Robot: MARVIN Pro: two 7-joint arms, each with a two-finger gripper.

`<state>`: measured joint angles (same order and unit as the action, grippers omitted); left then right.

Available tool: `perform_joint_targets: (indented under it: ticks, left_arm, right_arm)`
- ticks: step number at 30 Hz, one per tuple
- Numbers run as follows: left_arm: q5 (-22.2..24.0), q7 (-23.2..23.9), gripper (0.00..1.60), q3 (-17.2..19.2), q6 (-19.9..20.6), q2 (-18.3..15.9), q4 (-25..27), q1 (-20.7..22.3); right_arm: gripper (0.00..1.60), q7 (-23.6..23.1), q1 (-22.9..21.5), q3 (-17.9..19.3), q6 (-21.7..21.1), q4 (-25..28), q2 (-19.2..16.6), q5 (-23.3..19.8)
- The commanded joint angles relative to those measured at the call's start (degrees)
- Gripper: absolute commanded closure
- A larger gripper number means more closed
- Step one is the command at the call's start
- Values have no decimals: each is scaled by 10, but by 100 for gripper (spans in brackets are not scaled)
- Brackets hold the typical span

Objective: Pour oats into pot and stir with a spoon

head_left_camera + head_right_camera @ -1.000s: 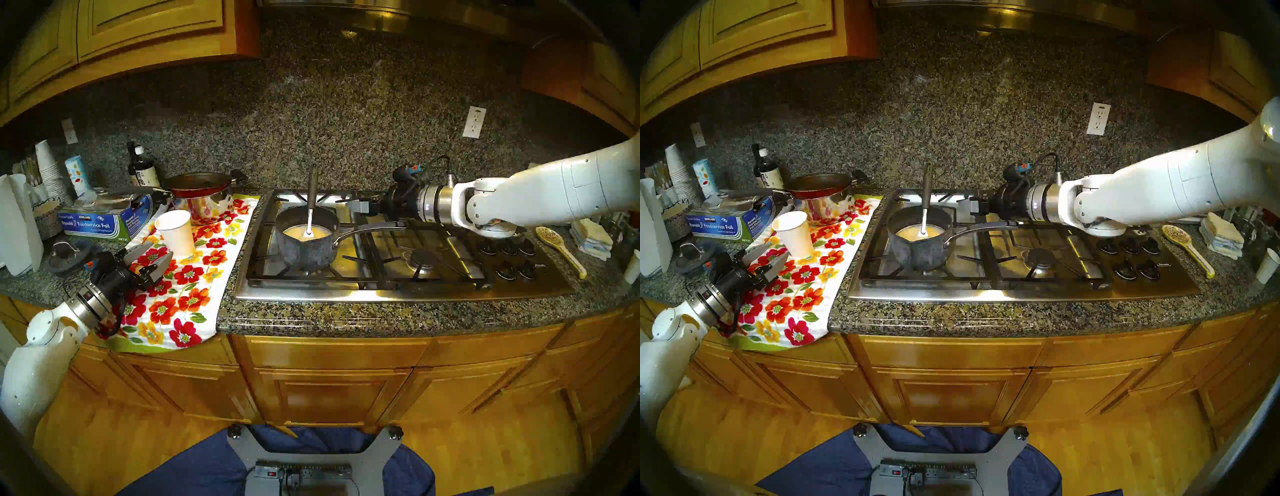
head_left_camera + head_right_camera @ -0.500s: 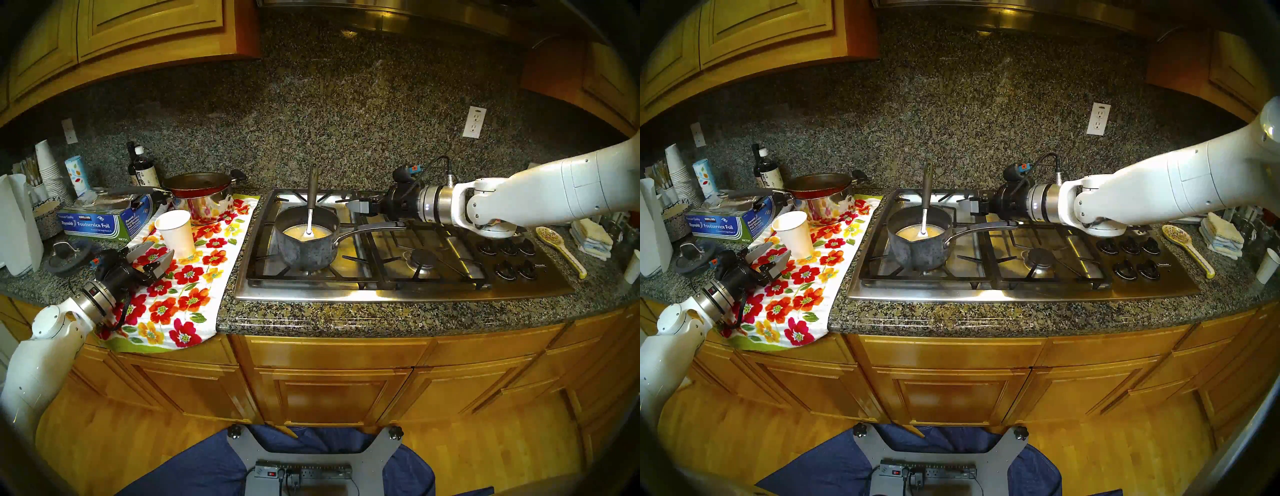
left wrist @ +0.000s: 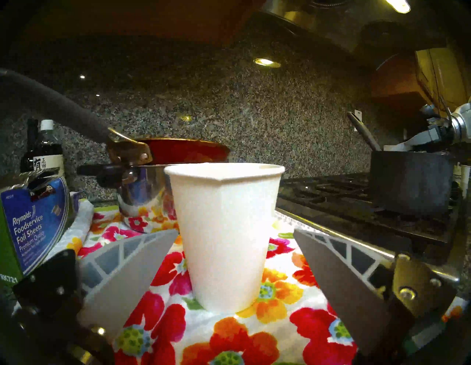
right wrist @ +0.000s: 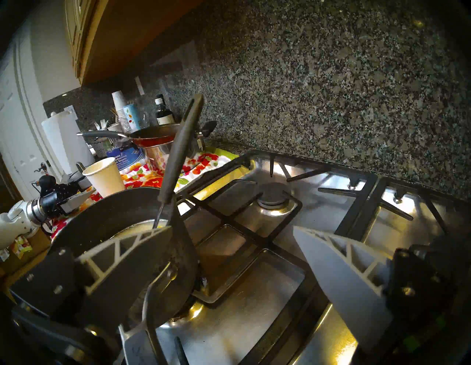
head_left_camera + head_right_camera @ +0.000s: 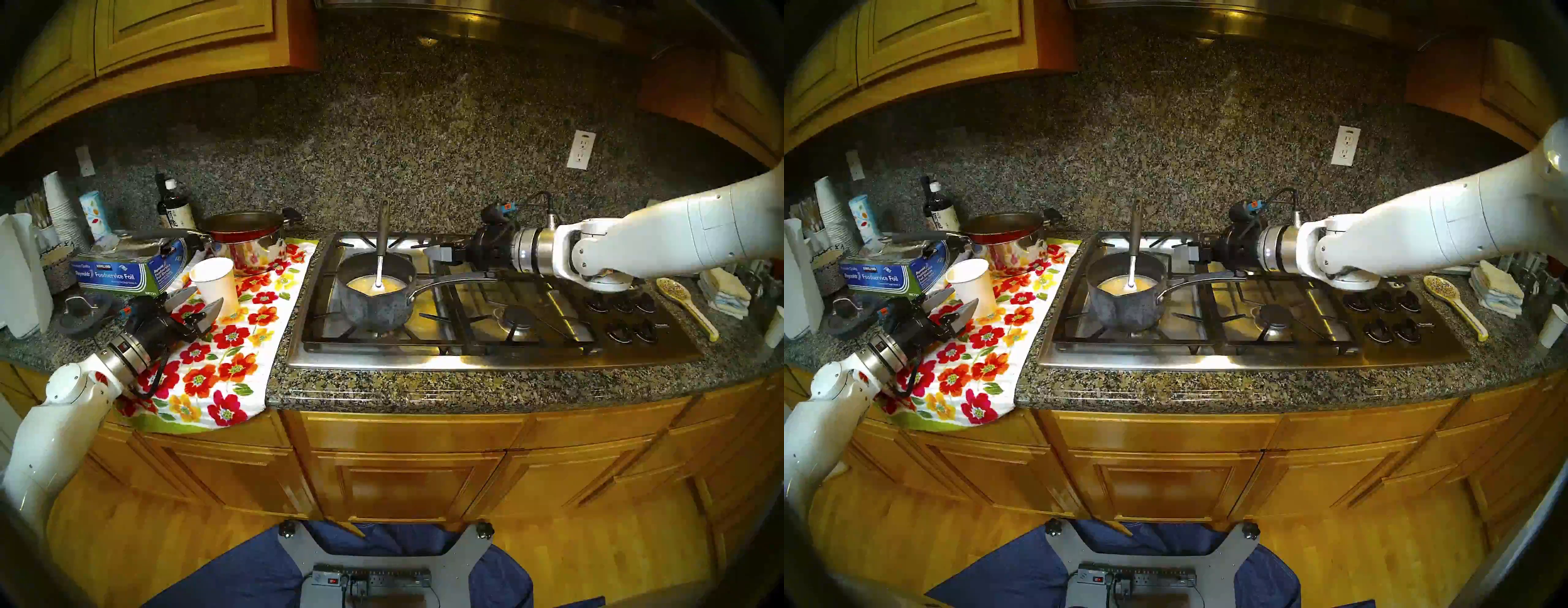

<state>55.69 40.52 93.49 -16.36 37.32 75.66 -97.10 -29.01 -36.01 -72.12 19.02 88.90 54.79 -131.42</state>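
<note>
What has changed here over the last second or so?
The left gripper, jaws open and empty, slid across the floral towel toward the white paper cup; its fingers now flank it. The right gripper, pot and spoon stayed put.

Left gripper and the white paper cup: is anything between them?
No. In the left wrist view only bare floral cloth lies between the open left gripper and the upright white paper cup.
</note>
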Motion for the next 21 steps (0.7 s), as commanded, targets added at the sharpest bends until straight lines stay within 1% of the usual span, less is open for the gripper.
perform_joint_targets:
  ticks: [1,12,21]
  left_arm:
    - [0,1,0,4,-12,1,0,41]
    - [-17,2,0,-11,-18,7,-13,61]
    - [-36,-2,0,-14,-22,13,-14,66]
  right_arm:
    - [0,-1,-19,10,6,-5,0,1]
    - [0,-1,-20,9,6,-5,0,0]
    - [0,-2,-20,9,6,-5,1,0]
